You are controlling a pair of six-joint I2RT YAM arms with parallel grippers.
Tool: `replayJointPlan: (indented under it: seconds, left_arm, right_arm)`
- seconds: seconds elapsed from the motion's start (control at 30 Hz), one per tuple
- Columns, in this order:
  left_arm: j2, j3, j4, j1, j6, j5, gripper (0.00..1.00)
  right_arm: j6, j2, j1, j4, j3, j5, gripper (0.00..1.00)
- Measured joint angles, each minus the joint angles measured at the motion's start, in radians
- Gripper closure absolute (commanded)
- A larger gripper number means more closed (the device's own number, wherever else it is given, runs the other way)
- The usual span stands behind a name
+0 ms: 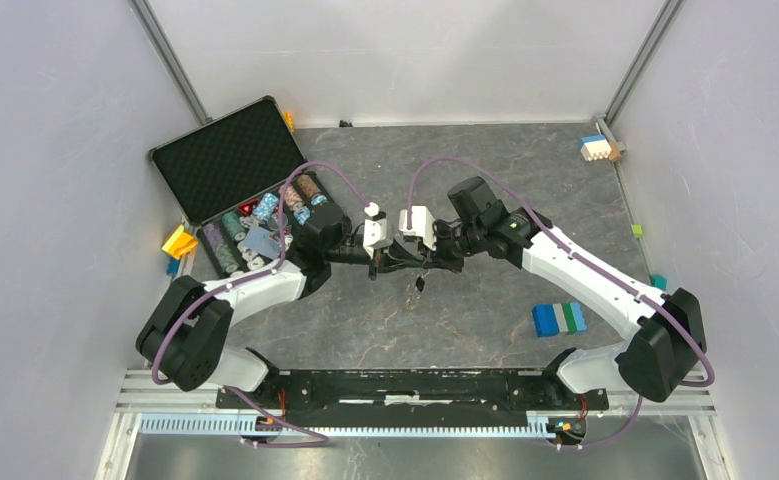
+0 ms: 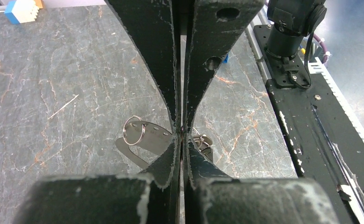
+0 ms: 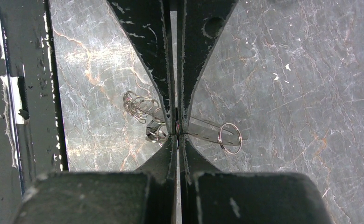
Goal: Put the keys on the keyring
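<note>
Now my left end effector (image 2: 182, 133) and right end effector (image 3: 177, 134) both clamp shut on the keyring (image 2: 155, 136); overhead catches the key (image 1: 420, 284) dangling beneath.

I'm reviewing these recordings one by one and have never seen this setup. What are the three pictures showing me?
Two robot arms stand at a table's near edge. The overhead picture shows both; the other two come from a camera on each wrist, looking along its black fingers. On the table: an open black case of poker chips and coloured blocks. The left gripper and the right gripper are both shut on one flat grey keyring between them; a small dark key seems to hang from it.
</note>
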Motion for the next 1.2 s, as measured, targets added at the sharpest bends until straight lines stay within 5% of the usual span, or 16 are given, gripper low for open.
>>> replayJointPlan:
  seconds: [0.23, 0.53, 1.0, 1.2]
  left_arm:
    - [0.000, -0.002, 0.001, 0.000, -0.027, 0.000, 0.98]
    - [-0.020, -0.039, 0.063, 0.012, -0.087, 0.020, 0.98]
    - [-0.037, -0.066, 0.183, 0.015, -0.203, 0.071, 0.98]
    - [-0.037, -0.067, 0.190, 0.015, -0.207, 0.069, 0.98]
  right_arm:
    - [0.000, -0.002, -0.001, 0.003, -0.005, -0.001, 1.00]
    - [0.000, -0.022, -0.037, 0.054, -0.048, -0.074, 0.77]
    - [0.005, -0.035, -0.080, 0.097, -0.113, -0.151, 0.74]
    - [-0.025, -0.035, -0.082, 0.084, -0.113, -0.207, 0.61]
